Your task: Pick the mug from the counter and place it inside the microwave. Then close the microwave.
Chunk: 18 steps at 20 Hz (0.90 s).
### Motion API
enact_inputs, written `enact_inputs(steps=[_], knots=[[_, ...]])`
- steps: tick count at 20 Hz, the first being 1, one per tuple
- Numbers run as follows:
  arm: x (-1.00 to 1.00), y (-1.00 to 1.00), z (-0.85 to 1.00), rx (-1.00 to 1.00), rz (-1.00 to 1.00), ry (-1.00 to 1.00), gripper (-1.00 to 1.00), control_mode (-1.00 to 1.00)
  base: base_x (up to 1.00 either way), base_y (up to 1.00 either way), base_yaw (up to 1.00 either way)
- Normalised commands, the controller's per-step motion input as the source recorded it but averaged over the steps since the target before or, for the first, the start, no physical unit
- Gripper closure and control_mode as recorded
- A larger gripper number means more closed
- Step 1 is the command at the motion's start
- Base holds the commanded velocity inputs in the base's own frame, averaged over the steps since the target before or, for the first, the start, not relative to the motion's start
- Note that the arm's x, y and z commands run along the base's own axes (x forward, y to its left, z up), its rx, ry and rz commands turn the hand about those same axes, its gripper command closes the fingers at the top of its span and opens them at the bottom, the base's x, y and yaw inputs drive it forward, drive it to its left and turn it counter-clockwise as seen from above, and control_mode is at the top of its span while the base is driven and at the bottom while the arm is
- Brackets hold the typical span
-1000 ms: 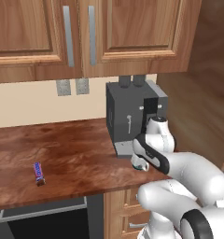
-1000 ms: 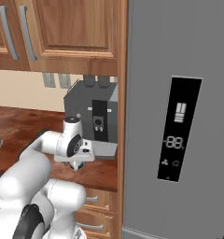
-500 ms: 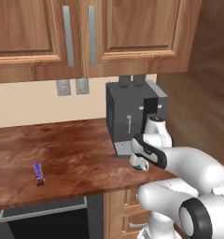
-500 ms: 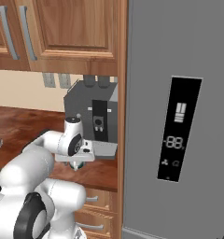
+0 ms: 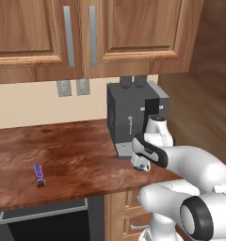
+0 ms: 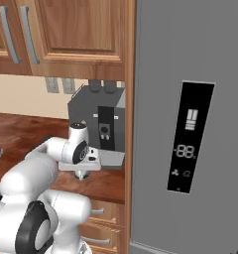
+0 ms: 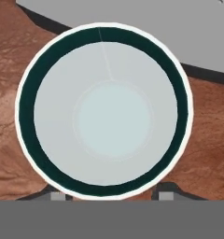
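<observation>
- Mug (image 7: pixel 104 111) is sitting on the counter (image 5: pixel 72 160), just in front of the coffee machine (image 5: pixel 133 113).
- Gripper (image 7: pixel 109 195) is straddling its rim; whether the jaws are gripping cannot be told.
- Risk: an off-centre squeeze tipping it against that machine.

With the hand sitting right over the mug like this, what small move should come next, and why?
Probably finish closing the hand on the mug, then lift. In the hand view the mug's rim sits centred between the two fingertips, which flank its lower edge, and the mug stands on the counter beside the coffee machine. A firm grip cannot be confirmed.
</observation>
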Motion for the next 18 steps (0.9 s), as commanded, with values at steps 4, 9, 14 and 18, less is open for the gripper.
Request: enact_inputs(steps=[4,9,14,18], knots=[[0.0,0.0,0.0,0.0,0.0,0.0,1.0,-1.0,0.0,0.0,0.0],[0.0,0.0,0.0,0.0,0.0,0.0,1.0,-1.0,0.0,0.0,0.0],[-0.03,0.02,0.05,0.0,0.0,-0.01,1.0,-1.0,0.0,0.0,0.0],[-0.29,0.03,0.45,-0.01,0.0,0.0,1.0,-1.0,0.0,0.0,0.0]])
